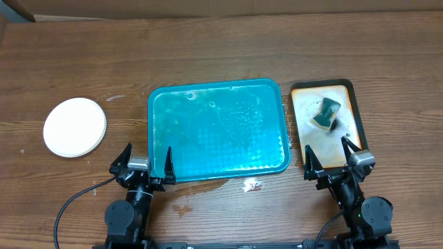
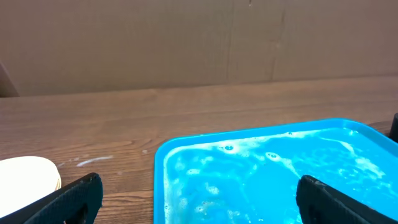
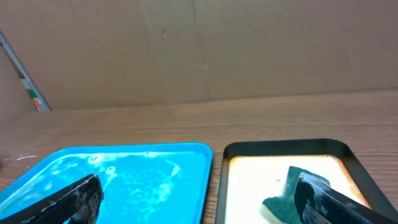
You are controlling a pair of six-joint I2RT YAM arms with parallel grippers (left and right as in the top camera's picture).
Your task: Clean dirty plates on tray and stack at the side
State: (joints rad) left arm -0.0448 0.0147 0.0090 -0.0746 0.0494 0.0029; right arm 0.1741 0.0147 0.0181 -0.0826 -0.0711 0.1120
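Note:
The plates point(image 1: 75, 126) lie stacked on the bare wood at the far left, a white one on top; its edge point(image 2: 28, 174) shows in the left wrist view. The teal tray point(image 1: 218, 131) sits mid-table with no plate on it, its base wet with soapy streaks point(image 2: 273, 174) point(image 3: 124, 180). My left gripper point(image 1: 147, 160) hovers open over the tray's near left corner point(image 2: 199, 205), holding nothing. My right gripper point(image 1: 332, 158) is open and empty at the near edge of the small tan tray point(image 3: 199, 202).
A tan black-rimmed tray point(image 1: 342, 131) point(image 3: 249, 180) stands right of the teal one and carries a dark green sponge point(image 1: 327, 113) point(image 3: 283, 199). A small wet patch with foam point(image 1: 250, 185) lies on the wood in front of the teal tray. Cardboard walls the far side.

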